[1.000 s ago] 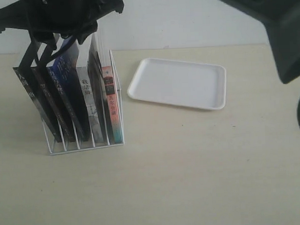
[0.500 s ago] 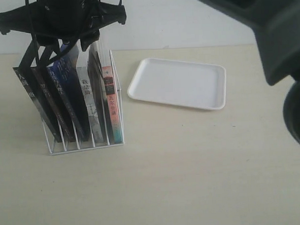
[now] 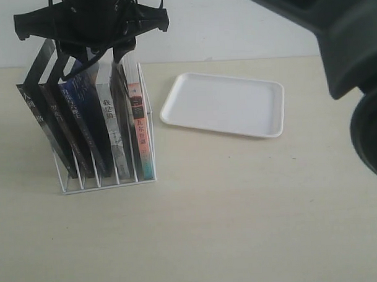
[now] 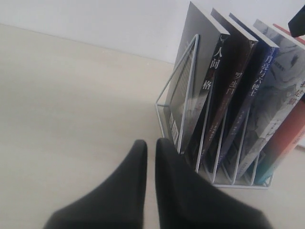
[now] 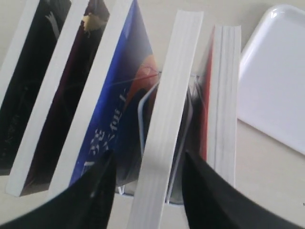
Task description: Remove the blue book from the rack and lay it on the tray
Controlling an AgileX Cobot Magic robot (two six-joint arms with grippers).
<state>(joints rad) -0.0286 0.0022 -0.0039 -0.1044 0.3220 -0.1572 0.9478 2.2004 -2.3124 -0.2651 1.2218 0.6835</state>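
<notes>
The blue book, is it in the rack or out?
In: the blue book leans in a slot of the rack, between other books.

White wire rack [image 3: 107, 184]; glossy cover on blue book [image 5: 119, 109]; smooth, faintly shiny tray [image 3: 227, 102]; matt table [image 3: 241, 226].

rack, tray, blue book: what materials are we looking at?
Rack: thin white bent rods, likely coated metal wire. Tray: smooth white, slight sheen, moulded rim; probably plastic or foam. Blue book: paper, printed cover that looks glossy, white page edges.
</notes>
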